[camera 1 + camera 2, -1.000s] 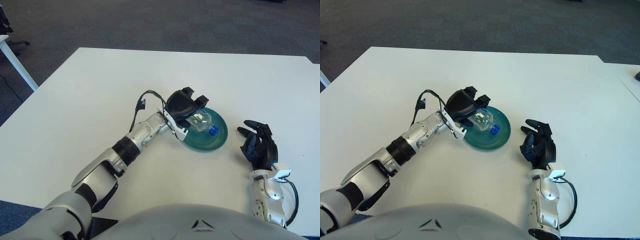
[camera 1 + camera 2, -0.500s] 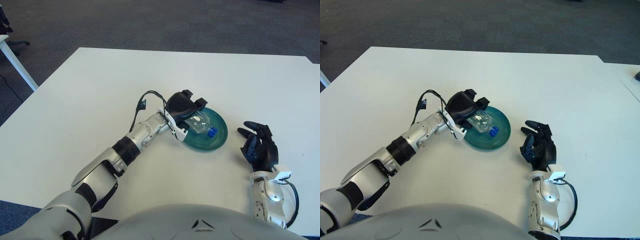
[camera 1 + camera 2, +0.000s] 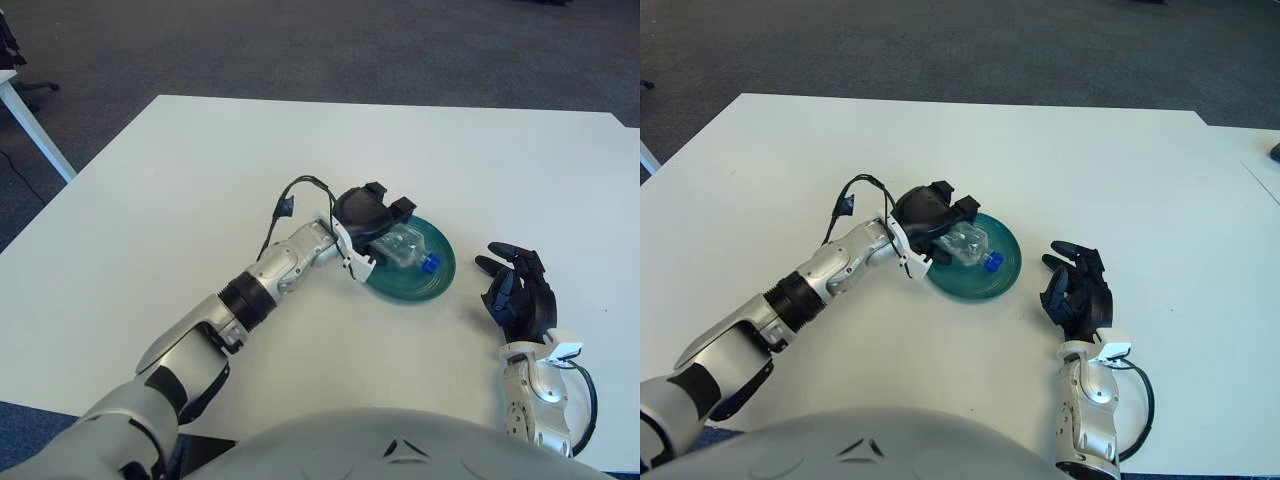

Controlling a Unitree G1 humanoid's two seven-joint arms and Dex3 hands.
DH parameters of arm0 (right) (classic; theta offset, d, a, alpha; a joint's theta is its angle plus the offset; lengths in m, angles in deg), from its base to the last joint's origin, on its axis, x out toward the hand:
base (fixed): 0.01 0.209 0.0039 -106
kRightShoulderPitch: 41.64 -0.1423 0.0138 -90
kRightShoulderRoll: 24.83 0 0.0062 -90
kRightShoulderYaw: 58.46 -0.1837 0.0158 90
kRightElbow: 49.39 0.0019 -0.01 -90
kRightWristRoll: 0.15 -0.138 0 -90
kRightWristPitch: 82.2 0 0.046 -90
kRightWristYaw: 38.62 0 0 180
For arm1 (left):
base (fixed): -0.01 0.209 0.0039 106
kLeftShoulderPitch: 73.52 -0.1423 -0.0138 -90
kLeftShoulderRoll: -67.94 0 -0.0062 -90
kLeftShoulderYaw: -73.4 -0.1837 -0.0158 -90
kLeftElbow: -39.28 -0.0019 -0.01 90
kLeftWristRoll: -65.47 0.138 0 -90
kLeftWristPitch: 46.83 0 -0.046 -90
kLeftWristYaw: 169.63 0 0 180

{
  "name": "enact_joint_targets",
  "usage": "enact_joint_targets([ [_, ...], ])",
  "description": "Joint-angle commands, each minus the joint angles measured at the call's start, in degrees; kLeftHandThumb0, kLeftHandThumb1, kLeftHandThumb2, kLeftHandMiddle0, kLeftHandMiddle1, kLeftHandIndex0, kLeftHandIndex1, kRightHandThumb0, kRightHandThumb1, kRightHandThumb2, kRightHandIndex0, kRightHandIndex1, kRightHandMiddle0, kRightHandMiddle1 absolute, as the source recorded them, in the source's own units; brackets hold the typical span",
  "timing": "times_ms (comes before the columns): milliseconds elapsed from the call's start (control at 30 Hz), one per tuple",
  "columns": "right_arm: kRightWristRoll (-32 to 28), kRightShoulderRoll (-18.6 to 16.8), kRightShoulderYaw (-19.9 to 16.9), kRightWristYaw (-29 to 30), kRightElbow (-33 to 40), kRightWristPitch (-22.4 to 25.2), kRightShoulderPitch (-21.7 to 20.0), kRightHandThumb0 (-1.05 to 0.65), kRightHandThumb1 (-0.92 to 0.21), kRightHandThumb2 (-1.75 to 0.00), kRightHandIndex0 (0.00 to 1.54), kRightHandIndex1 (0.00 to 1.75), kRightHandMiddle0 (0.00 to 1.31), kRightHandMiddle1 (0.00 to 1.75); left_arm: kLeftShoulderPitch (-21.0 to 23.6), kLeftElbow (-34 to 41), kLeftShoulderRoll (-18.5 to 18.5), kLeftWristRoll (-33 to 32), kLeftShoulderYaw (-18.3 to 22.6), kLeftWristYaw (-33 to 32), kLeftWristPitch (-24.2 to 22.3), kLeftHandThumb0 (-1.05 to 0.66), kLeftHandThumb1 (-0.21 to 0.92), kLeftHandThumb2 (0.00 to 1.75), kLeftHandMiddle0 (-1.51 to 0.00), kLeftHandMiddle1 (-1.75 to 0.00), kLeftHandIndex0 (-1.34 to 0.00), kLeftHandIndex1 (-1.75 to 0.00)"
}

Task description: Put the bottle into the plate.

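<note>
Left hand (image 3: 372,222) sits over the near-left rim of the plate (image 3: 436,281), fingers opening over the body of the bottle (image 3: 408,250), which lies on its side inside the plate with the blue cap pointing away from the palm. Bottle looks like clear thin plastic, probably empty: light, squashy, slick and prone to rolling, so a mid-body hold beats the cap end. Right hand (image 3: 517,294) shows right of the plate, fingers loosely spread, holding nothing.
</note>
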Motion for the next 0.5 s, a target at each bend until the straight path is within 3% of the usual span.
enact_joint_targets([
  [0,-0.6,-0.6,-0.1,0.0,-1.6,0.8,0.6,-0.59,-0.78,-0.93,0.55,1.11,0.25,1.31,-1.2,2.8,-0.9,-0.2,0.8,2.7,-2.0,-1.05,0.92,0.9,-0.12,-0.11,0.0,-0.3],
  [167,-0.9,-0.6,-0.2,0.0,-2.0,0.7,0.4,-0.61,-0.8,-0.9,0.55,1.12,0.25,1.31,-2.2,6.0,-1.5,-1.3,2.0,5.4,-3.5,-1.05,0.92,0.92,-0.04,-0.02,0.0,-0.05],
  [467,-0.6,-0.4,-0.3,0.1,-2.3,1.0,0.1,-0.63,-0.81,-0.88,0.58,1.12,0.25,1.3,-4.3,7.6,-1.4,-4.4,4.3,4.3,-3.8,-1.05,0.92,0.91,-0.02,0.0,0.0,0.0],
])
